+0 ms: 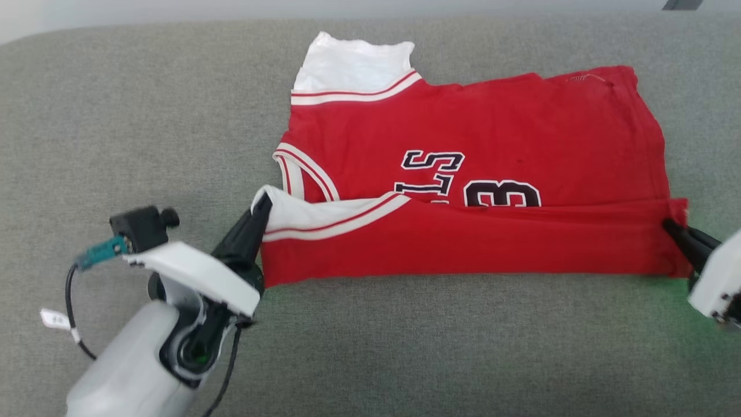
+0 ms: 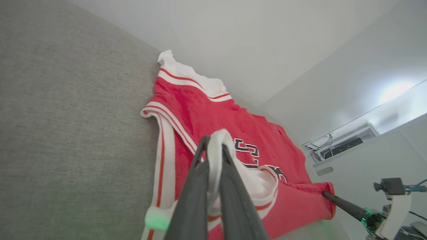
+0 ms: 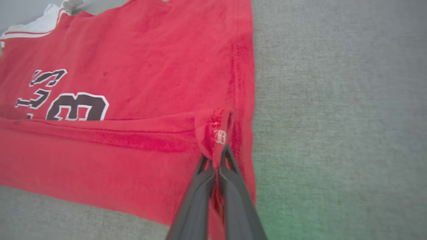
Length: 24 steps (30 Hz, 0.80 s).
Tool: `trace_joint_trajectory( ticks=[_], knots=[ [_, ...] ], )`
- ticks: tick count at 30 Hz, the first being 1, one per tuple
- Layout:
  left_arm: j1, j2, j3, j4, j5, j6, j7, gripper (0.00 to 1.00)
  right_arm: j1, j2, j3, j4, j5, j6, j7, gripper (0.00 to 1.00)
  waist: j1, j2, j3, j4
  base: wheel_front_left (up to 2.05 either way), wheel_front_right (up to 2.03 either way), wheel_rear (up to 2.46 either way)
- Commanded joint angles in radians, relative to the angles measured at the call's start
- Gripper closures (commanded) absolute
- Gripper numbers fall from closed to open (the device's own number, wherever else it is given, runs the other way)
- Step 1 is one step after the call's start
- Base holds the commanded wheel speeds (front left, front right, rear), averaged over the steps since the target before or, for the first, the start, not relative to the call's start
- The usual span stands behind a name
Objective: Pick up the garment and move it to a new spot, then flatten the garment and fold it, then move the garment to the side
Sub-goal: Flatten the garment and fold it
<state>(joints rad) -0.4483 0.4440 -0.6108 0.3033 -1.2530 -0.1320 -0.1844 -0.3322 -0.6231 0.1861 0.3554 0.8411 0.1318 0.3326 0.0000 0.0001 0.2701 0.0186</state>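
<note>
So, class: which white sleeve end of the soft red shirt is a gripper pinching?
The nearer white sleeve end, folded onto the red shirt, in the left gripper; the farther one lies free.

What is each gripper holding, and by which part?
Both hold the soft red shirt: left gripper pinches its white sleeve end, right gripper its red hem corner.
</note>
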Motion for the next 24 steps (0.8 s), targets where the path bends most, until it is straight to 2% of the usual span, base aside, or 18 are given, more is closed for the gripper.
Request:
trace_joint_trajectory(
  ticks=[1, 7, 12, 13, 15, 16, 17, 18, 24],
  knots=[
    [-0.056, -0.009, -0.013, 0.058, -0.005, 0.003, 0.003, 1.00, -0.046, 0.027, 0.009, 0.037, -0.012, -0.002, 0.002, 1.00, 0.0000, -0.0001, 0.017, -0.005, 0.00, 0.00, 0.00],
    [-0.160, -0.027, -0.072, 0.227, 0.005, 0.003, -0.007, 1.00, -0.138, 0.066, 0.028, 0.145, -0.037, -0.002, -0.033, 1.00, 0.0000, -0.0001, 0.040, -0.008, 0.00, 0.00, 0.00],
    [-0.194, -0.033, -0.109, 0.295, -0.002, 0.003, -0.022, 1.00, -0.173, 0.080, 0.047, 0.196, -0.038, -0.002, -0.066, 1.00, 0.0000, -0.0001, 0.044, -0.011, 0.00, 0.00, 0.00],
    [-0.202, -0.031, -0.118, 0.309, 0.002, 0.003, -0.027, 0.97, -0.180, 0.083, 0.051, 0.205, -0.040, -0.002, -0.081, 1.00, 0.0000, -0.0001, 0.044, -0.012, 0.00, 0.00, 0.00],
    [-0.214, -0.026, -0.139, 0.328, 0.010, 0.003, -0.039, 0.54, -0.189, 0.088, 0.064, 0.224, -0.046, -0.002, -0.110, 1.00, 0.0000, -0.0001, 0.037, -0.013, 0.00, 0.00, 0.00],
    [-0.220, -0.017, -0.154, 0.338, 0.023, 0.003, -0.040, 0.04, -0.191, 0.090, 0.072, 0.231, -0.050, -0.002, -0.127, 0.89, 0.0000, -0.0001, 0.030, -0.013, 0.00, 0.00, 0.00],
    [-0.229, -0.010, -0.172, 0.344, 0.034, 0.003, -0.045, 0.00, -0.195, 0.088, 0.081, 0.236, -0.057, -0.002, -0.146, 0.52, 0.0000, -0.0001, 0.025, -0.013, 0.00, 0.00, 0.00],
    [-0.238, -0.004, -0.187, 0.344, 0.048, 0.003, -0.048, 0.00, -0.197, 0.087, 0.087, 0.243, -0.060, -0.002, -0.163, 0.00, 0.0000, -0.0001, 0.018, -0.013, 0.00, 0.00, 0.00],
    [-0.304, 0.091, -0.295, 0.327, 0.196, 0.003, -0.068, 0.00, -0.177, 0.076, 0.120, 0.242, -0.052, -0.002, -0.223, 0.00, 0.0000, -0.0001, -0.032, -0.011, 0.00, 0.00, 0.00]
  ],
)
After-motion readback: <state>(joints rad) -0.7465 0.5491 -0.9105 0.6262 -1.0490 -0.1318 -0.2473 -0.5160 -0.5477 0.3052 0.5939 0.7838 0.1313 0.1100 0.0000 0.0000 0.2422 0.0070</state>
